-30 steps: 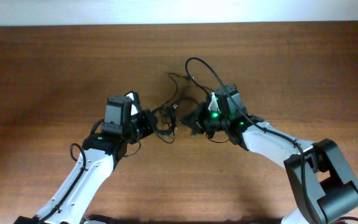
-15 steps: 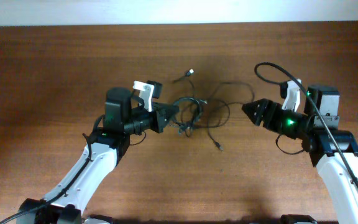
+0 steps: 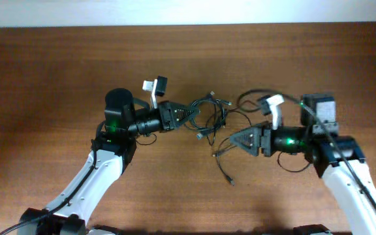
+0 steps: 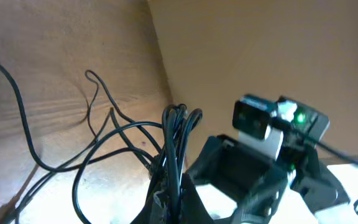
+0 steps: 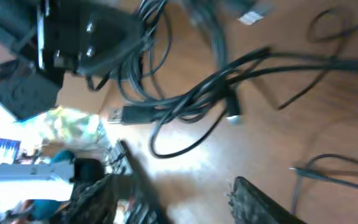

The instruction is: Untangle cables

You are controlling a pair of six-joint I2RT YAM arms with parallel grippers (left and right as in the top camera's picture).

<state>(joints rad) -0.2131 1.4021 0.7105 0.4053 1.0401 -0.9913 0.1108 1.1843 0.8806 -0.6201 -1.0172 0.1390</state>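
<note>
Brown wood-grain counter (image 3: 57,65), pale wall (image 3: 175,10) along its far edge; left pincer (image 3: 191,116) pinches the cables (image 4: 178,149), right pincer (image 3: 230,140) spread.

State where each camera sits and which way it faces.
Overhead: above the table, looking straight down on the cables and both arms.
Left wrist: on the left arm, looking along its jaws, shut on the cables, towards the right arm.
Right wrist: on the right arm, looking down past its open jaws at the cables.
Shared: all three show the cables.

Likely a lab: 2 robot arms (image 3: 100,173) (image 3: 354,189), wooden table (image 3: 44,78).
</note>
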